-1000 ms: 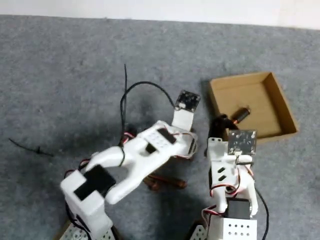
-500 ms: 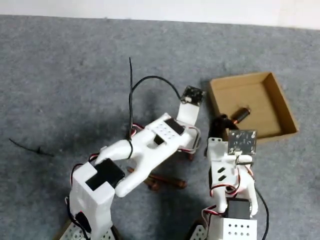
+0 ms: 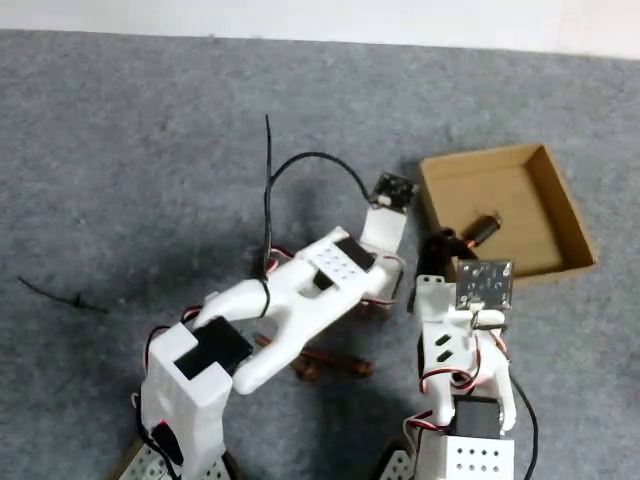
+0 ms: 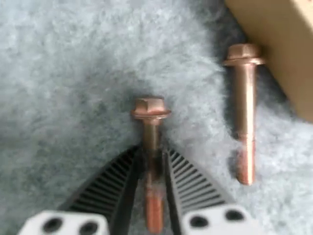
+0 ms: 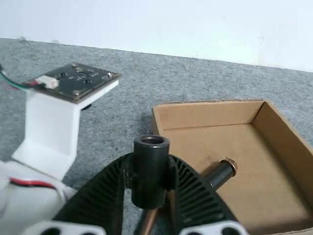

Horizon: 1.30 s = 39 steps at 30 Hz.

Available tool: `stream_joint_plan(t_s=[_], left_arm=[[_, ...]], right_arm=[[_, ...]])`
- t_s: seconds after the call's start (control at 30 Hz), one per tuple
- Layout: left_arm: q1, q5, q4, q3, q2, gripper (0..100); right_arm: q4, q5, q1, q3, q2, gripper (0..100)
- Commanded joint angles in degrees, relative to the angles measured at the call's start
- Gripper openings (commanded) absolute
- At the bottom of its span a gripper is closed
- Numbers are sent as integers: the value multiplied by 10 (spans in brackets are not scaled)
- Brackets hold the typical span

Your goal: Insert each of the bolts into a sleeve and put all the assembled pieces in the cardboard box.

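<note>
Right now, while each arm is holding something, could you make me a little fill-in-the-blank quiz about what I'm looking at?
1. The left gripper is shut on the shank of a copper ____.
2. The right gripper holds a black ____ upright.
3. Inside the cardboard box lies ____ assembled piece.

Missing words: bolt; sleeve; one.
</note>
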Motion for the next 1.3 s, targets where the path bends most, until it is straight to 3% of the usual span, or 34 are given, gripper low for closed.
stream_joint_plan(t_s=[0.0,0.17,0.27,0.37,0.5,0.73,0.9,1.27], left_arm=[[-15,-2,7,-4,1,8],[-8,-53,55,2,-50,5],[-14,-65,38,66,-138,5],[-38,-66,-47,171,-251,5],[-73,-67,-216,343,-400,5],[-90,-67,-447,560,-609,5],[-90,-67,-548,640,-701,5],[-138,-66,-663,720,-815,6]], right_arm=[[0,1,7,56,-13,4],[0,4,5,56,-13,4],[0,4,4,57,-13,4],[-9,4,4,57,-13,4],[-24,4,2,57,-13,4],[-24,8,-86,57,-13,4],[-24,62,-141,57,-13,4],[-35,64,-228,57,-12,4]])
